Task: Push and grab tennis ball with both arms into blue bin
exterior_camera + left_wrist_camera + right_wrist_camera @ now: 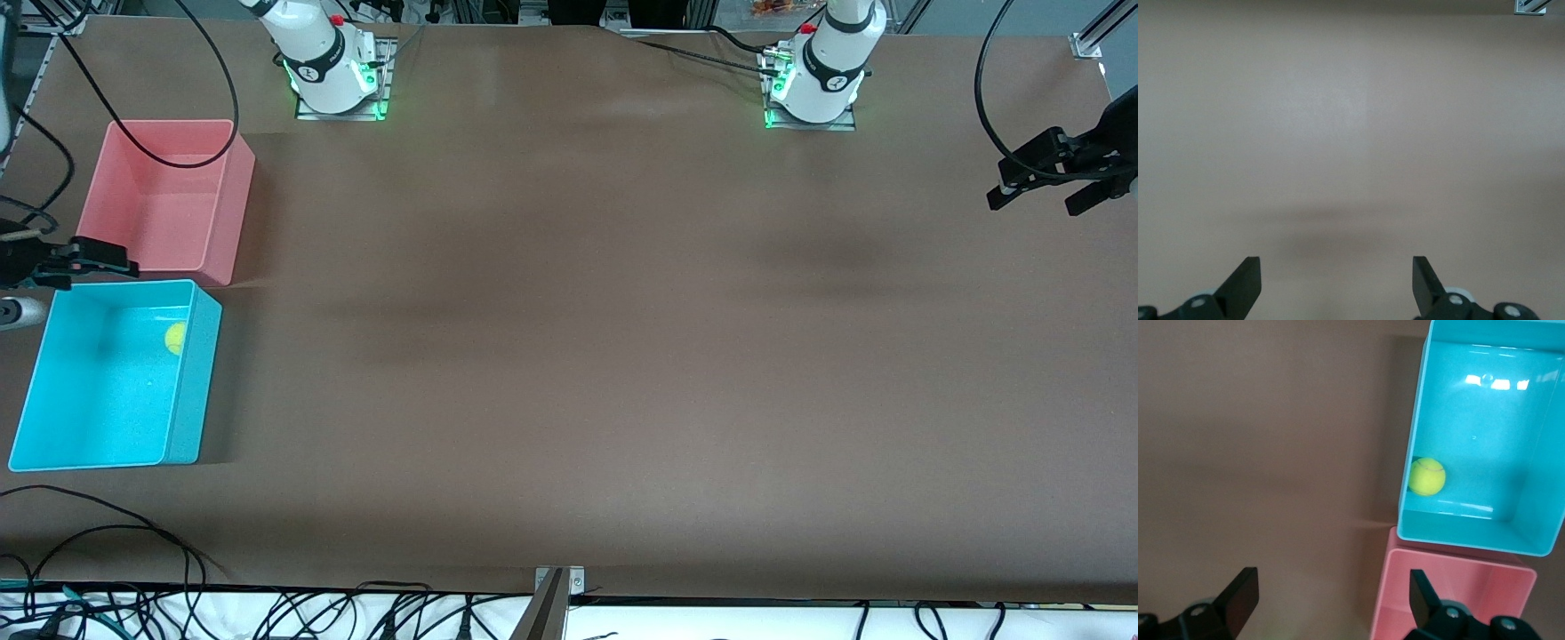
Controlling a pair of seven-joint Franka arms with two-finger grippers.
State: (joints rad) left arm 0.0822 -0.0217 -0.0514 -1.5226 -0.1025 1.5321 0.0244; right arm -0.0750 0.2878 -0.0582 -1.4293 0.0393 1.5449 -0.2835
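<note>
The tennis ball (pixel 175 338) lies inside the blue bin (pixel 192 391), against the wall that faces the table's middle. In the right wrist view the tennis ball (pixel 1427 477) rests against a wall of the blue bin (pixel 1471 540). My right gripper (pixel 96 264) hangs open and empty in the air over the place where the two bins meet. In its own view the right gripper (pixel 1331 590) holds nothing. My left gripper (pixel 1036 191) is open and empty over the table at the left arm's end. The left gripper (pixel 1336 277) shows only bare table between its fingers.
A pink bin (pixel 229 213) stands beside the blue one, farther from the front camera, and shows as the pink bin (pixel 1458 593) in the right wrist view. Black cables (pixel 107 524) loop along the table's near edge. A metal bracket (pixel 560 582) sits at that edge's middle.
</note>
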